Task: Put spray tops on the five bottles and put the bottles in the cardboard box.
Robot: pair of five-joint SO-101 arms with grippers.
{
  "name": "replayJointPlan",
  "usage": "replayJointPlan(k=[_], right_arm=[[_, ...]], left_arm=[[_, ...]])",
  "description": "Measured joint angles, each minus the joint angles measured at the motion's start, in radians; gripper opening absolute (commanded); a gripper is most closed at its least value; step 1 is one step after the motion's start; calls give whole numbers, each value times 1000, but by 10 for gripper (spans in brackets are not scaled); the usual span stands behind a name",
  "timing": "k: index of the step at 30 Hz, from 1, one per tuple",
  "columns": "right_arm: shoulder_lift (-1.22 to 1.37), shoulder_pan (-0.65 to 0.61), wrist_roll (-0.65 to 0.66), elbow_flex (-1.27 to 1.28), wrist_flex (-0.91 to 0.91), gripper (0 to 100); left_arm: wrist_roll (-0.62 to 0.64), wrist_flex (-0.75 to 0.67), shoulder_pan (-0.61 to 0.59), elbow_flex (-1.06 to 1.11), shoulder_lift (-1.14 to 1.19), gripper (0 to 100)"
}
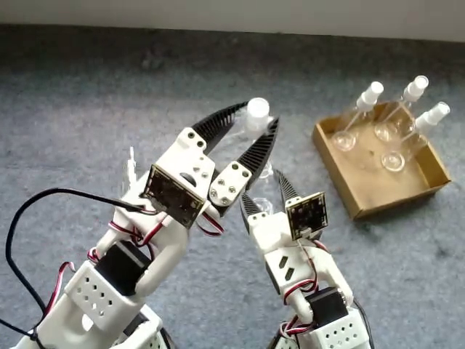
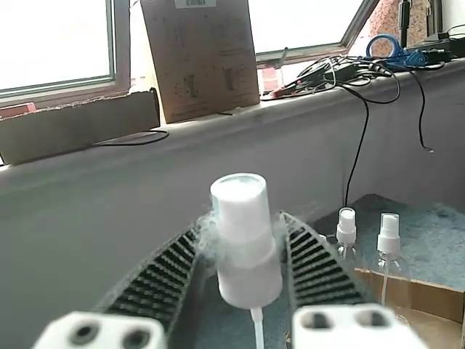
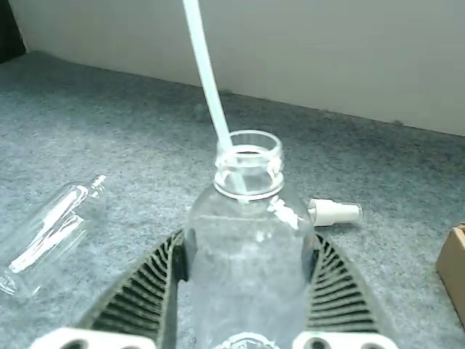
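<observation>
Grey carpet under you: the spray top is clamped in your left gripper, its tube dipping into the open bottle that your right gripper squeezes. Cardboard box sits at two o'clock with three capped bottles inside, and a bare bottle lies at nine o'clock.

No text, number or sign can be read. A brown cardboard sheet standing on the window sill carries a white label at its top edge and some faint print lower on its face, but both are too small and blurred to make out.
</observation>
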Motion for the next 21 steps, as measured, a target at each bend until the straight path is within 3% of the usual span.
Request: replayJointPlan(k=[8, 15, 21], right_arm=[[0, -3, 0, 0, 0, 102], [0, -3, 0, 0, 0, 102], [0, -5, 2, 0, 0, 102]], left_arm=[[8, -15, 0, 94, 0, 5], [9, -224, 0, 292, 0, 5], [11, -322, 2, 423, 0, 5]])
